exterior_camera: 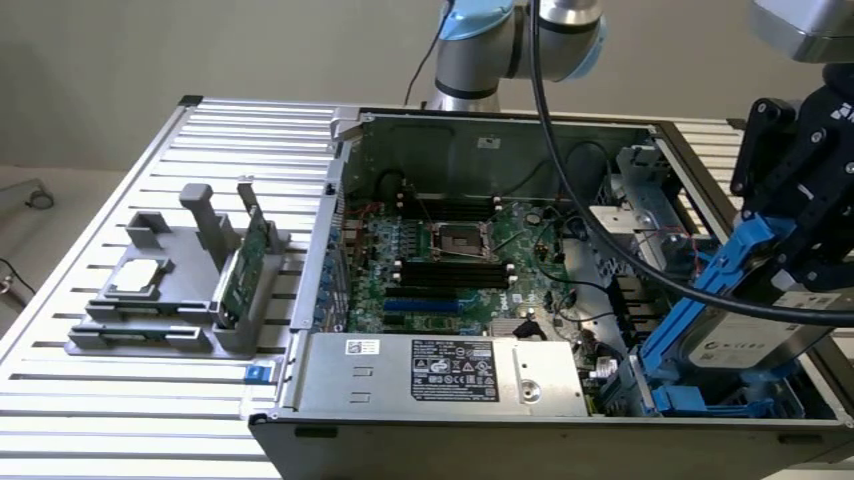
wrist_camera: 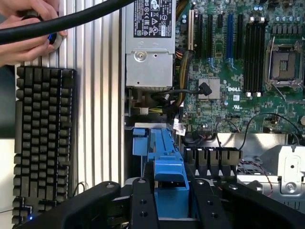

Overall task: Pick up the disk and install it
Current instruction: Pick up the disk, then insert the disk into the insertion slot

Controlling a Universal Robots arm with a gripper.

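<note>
Entry: disk (exterior_camera: 747, 345), silver-grey with a white label, framed by its blue carrier (exterior_camera: 721, 285). Location: off any support, held at a slant by the gripper (exterior_camera: 787, 262) over the drive bay (exterior_camera: 681, 395), at the corner of the open computer case (exterior_camera: 534, 445) on the exterior view's right. Its lower end is down among the bay's blue rails. Grip: the wrist view shows the black fingers (wrist_camera: 143, 205) clamped on either side of the carrier. Status, as judged: pick-up is done. Installation is not, since the disk hangs tilted rather than seated level in the bay. Obstructions: thin loose wires (exterior_camera: 587, 290) between the motherboard (exterior_camera: 454, 270) and the bay; a metal drive cage (exterior_camera: 641, 195) just beside the held disk; a thick black cable (exterior_camera: 557, 160) running from the robot arm (exterior_camera: 474, 40) across the case to the gripper. Further case contents: processor socket (exterior_camera: 461, 240) and power supply (exterior_camera: 441, 370) along the near wall. Outside the case: a grey fixture (exterior_camera: 174, 330) on the slatted table (exterior_camera: 134, 400) at the exterior view's left. It carries a small silver chip (exterior_camera: 138, 278) and an upright green circuit card (exterior_camera: 240, 270), both well apart from the gripper. Also in the wrist view: a keyboard (wrist_camera: 43, 143) beside the case and a person's hand (wrist_camera: 26, 26) near one end of it.
</note>
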